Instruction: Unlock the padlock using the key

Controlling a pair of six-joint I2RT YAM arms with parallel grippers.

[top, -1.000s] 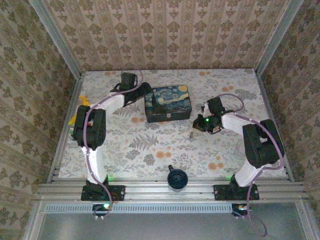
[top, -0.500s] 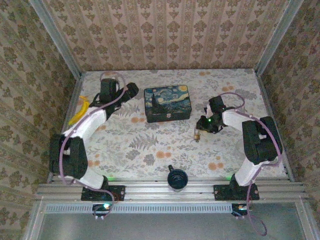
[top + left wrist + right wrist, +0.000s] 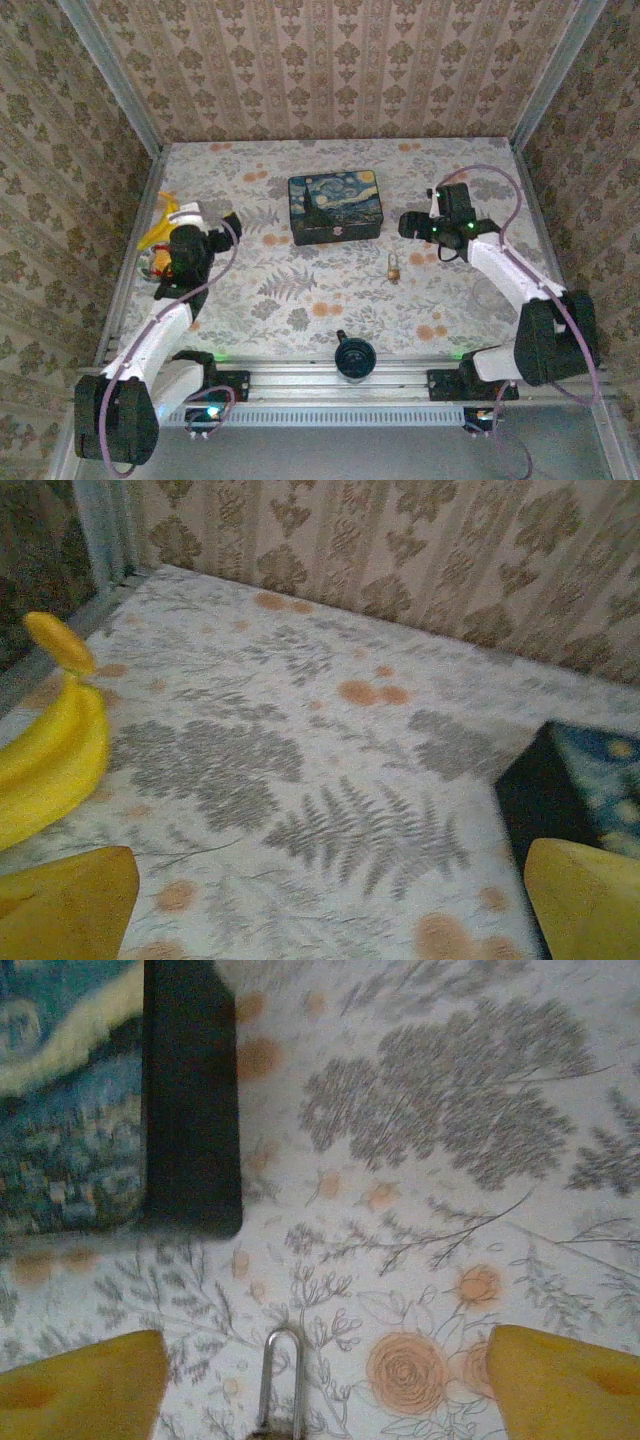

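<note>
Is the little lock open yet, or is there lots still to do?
Done: the padlock lies loose on the table near the box. In hand: nothing; the left claw and right claw are both open. Left: it's too small to tell if it's unlocked.

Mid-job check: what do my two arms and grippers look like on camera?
The left arm and right arm have white links, black joints and looping purple cables. The left gripper and right gripper are black with yellow fingers. A green light glows by the right wrist.

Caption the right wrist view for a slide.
Right pincer open, clear of the padlock lying on the floral table, dark blue painted box nearby.
</note>
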